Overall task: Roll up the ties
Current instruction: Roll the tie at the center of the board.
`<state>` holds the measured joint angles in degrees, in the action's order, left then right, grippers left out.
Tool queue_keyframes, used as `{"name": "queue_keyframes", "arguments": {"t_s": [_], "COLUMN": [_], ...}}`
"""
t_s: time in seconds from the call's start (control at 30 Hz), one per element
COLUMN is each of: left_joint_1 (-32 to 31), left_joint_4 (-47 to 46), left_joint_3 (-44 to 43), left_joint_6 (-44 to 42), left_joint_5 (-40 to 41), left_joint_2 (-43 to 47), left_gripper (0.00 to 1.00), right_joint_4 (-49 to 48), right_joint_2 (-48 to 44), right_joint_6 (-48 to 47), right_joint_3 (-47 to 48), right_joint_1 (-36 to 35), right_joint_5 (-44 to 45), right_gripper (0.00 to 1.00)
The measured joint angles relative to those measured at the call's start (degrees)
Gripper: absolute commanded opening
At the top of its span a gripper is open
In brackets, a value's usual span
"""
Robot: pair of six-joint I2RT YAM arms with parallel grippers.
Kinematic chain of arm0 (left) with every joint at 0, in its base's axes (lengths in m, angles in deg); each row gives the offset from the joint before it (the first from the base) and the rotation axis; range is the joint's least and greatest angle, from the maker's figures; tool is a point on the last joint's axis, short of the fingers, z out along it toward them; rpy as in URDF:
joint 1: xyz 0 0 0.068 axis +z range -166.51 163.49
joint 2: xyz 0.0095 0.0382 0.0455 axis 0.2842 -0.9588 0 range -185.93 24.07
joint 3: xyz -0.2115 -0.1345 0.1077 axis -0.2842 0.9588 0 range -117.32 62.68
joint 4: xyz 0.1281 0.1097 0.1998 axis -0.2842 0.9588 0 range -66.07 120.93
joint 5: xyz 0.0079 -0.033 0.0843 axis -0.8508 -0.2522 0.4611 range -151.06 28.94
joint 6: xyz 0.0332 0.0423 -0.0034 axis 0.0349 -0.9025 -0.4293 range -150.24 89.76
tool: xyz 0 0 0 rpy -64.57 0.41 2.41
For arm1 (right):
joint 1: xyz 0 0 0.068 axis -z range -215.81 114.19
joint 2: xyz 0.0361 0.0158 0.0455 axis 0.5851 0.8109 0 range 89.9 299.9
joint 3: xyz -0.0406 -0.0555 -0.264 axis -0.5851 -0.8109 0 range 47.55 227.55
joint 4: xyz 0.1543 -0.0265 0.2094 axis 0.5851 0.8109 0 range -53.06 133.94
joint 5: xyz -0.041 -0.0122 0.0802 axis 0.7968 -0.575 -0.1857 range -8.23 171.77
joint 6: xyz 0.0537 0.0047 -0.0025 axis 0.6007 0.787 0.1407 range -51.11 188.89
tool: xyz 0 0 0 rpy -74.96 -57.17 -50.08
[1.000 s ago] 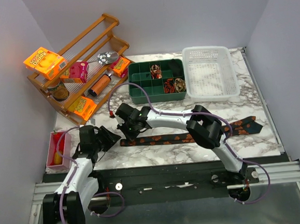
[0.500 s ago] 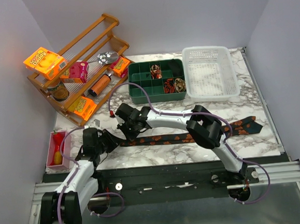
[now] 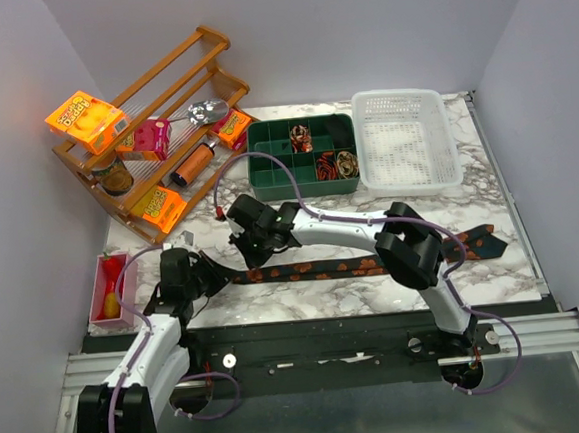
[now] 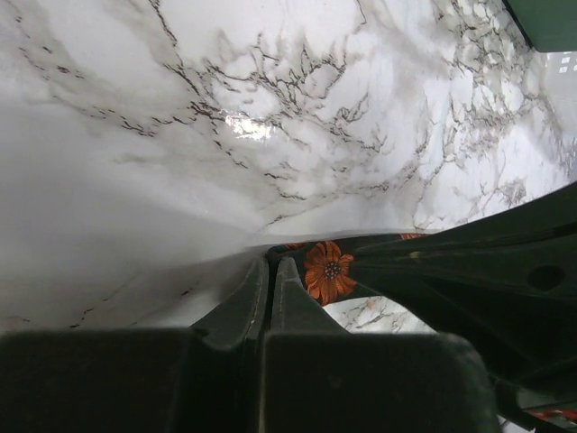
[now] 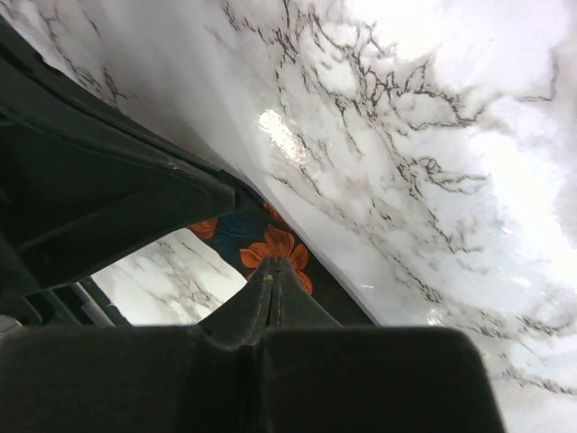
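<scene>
One tie [image 3: 334, 267], dark with orange flowers, lies flat along the table's front, from my left gripper to the right edge. My left gripper [image 3: 214, 275] is shut at its narrow left end. In the left wrist view the fingertips [image 4: 271, 262] meet the tie's end [image 4: 329, 271], which seems pinched. My right gripper [image 3: 255, 251] reaches across to the same end, shut. In the right wrist view its closed tips [image 5: 273, 263] hover just above the tie [image 5: 293, 253]. Small rolled ties [image 3: 300, 135] sit in the green organiser [image 3: 266, 168].
A white basket [image 3: 404, 137] stands at the back right. A wooden rack [image 3: 153, 137] with snack packets and jars is at the back left. A pink tray [image 3: 109, 286] sits at the left edge. The two grippers are very close together.
My left gripper has moved right to the tie's left end and closed there. The right gripper has stayed near the same spot, now just above the tie.
</scene>
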<state>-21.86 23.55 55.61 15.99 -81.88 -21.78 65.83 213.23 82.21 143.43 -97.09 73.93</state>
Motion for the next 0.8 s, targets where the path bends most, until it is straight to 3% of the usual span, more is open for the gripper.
{"name": "queue_keyframes", "arguments": {"t_s": [0.8], "left_joint_1": [-5.49], "left_joint_4": [8.46], "left_joint_3": [-8.28], "left_joint_6": [-1.70], "left_joint_5": [5.25], "left_joint_2": [2.69], "left_gripper": [0.00], "right_joint_4": [-0.59], "right_joint_2": [-2.78], "right_joint_6": [-0.37], "right_joint_3": [-4.98], "right_joint_1": [0.22], "right_joint_5": [0.33], "right_gripper": [0.01]}}
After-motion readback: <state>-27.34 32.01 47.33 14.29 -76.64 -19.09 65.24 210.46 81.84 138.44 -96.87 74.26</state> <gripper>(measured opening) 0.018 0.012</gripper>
